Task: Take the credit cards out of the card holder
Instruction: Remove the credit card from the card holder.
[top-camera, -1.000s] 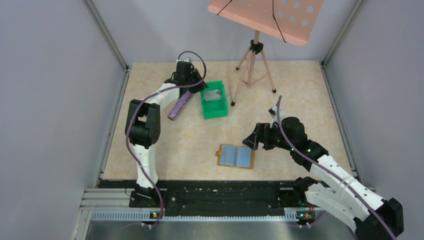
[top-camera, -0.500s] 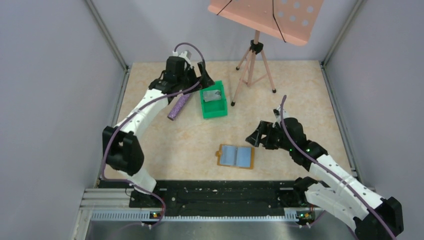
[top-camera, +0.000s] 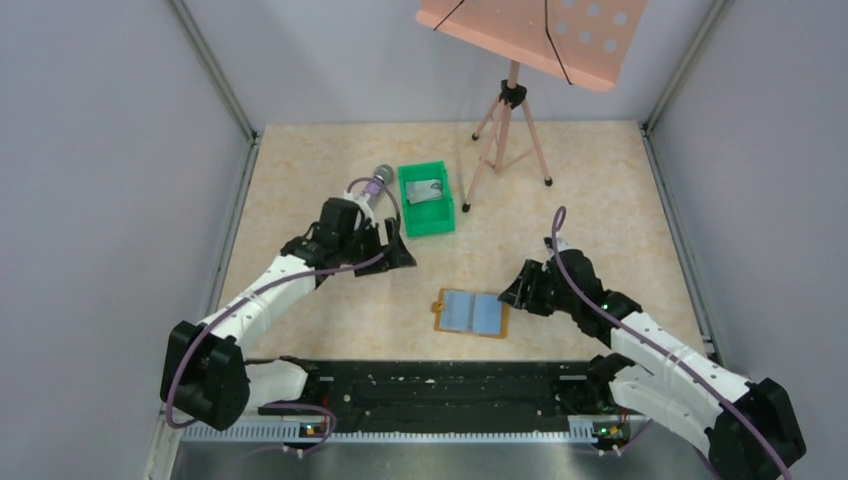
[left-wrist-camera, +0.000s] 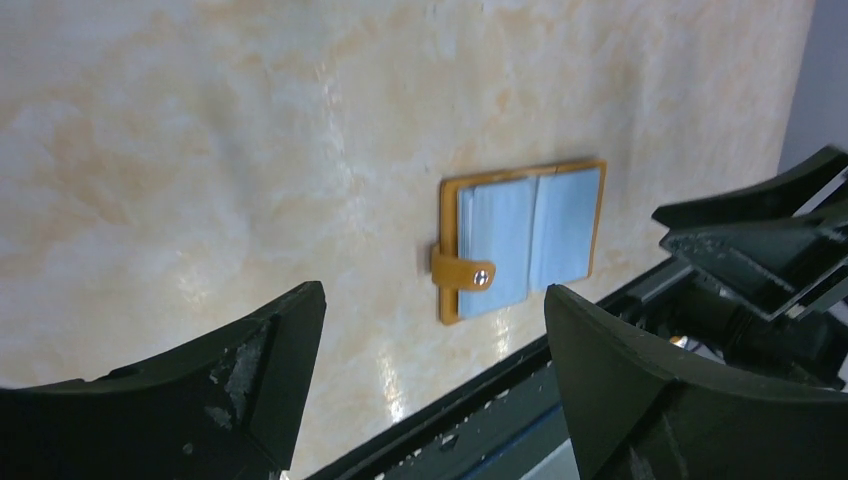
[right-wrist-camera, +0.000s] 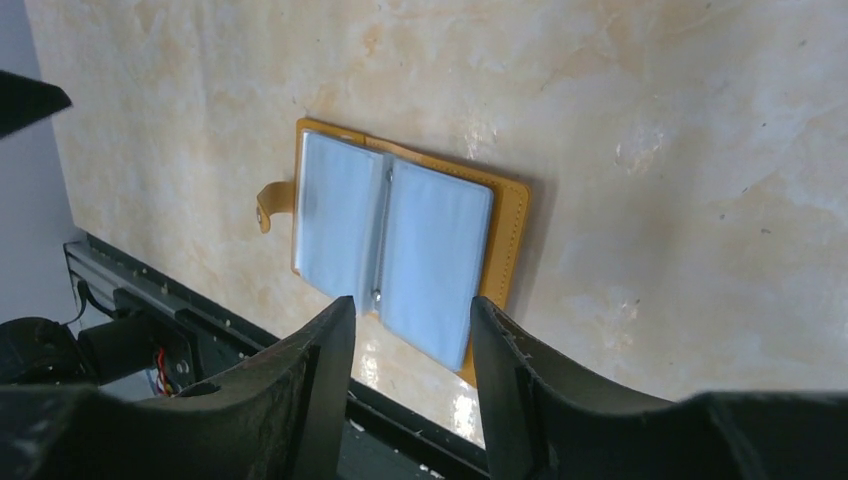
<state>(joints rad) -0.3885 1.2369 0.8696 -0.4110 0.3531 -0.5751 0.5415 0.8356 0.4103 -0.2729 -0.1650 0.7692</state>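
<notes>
Presently, the card holder (top-camera: 472, 313) lies spread open, pockets up, on the counter (top-camera: 600, 200) at lower centre, within reach of both the left claw (top-camera: 392, 252), jaws wide apart and empty, and the right claw (top-camera: 512, 292), jaws partly apart and empty, at its right edge.

The card holder (top-camera: 471, 313) lies on the table (top-camera: 600, 220), in front of the bin (top-camera: 429, 226) holding a credit card (top-camera: 427, 190).
</notes>
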